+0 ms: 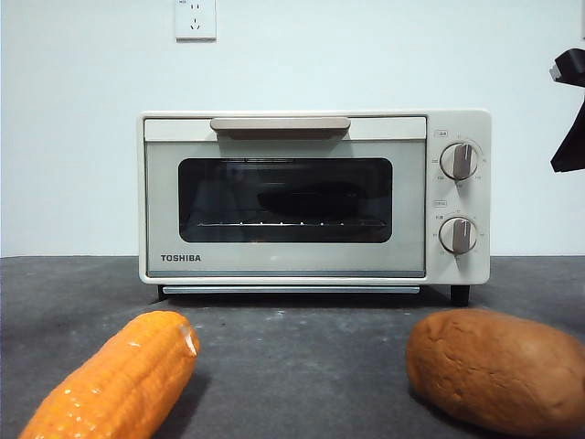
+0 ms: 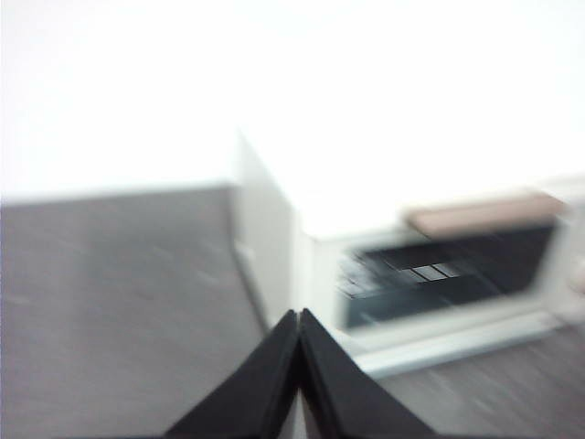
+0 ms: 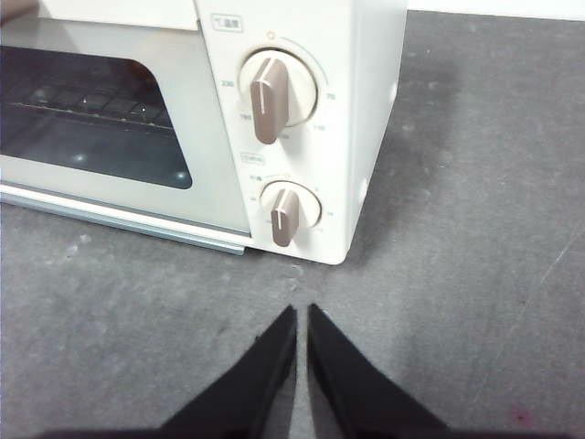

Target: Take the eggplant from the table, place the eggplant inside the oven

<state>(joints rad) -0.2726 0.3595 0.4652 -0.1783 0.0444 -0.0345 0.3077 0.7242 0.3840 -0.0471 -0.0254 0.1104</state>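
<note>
The cream-white TOSHIBA oven (image 1: 315, 197) stands at the back of the dark grey table (image 1: 302, 357) with its door closed. Behind the dark glass, a long dark shape lies on the rack, which looks like the eggplant (image 1: 306, 196). My right gripper (image 3: 302, 311) is shut and empty, hovering over the table in front of the oven's knob side (image 3: 274, 101). It shows as a black tip (image 1: 571, 110) at the right edge of the front view. My left gripper (image 2: 298, 315) is shut and empty, off the oven's (image 2: 384, 274) left front corner, in a blurred picture.
An orange corn cob (image 1: 119, 380) lies at the near left. At the near right sits a brown potato-like lump (image 1: 498, 366). A wall socket (image 1: 195, 18) is on the white wall behind the oven.
</note>
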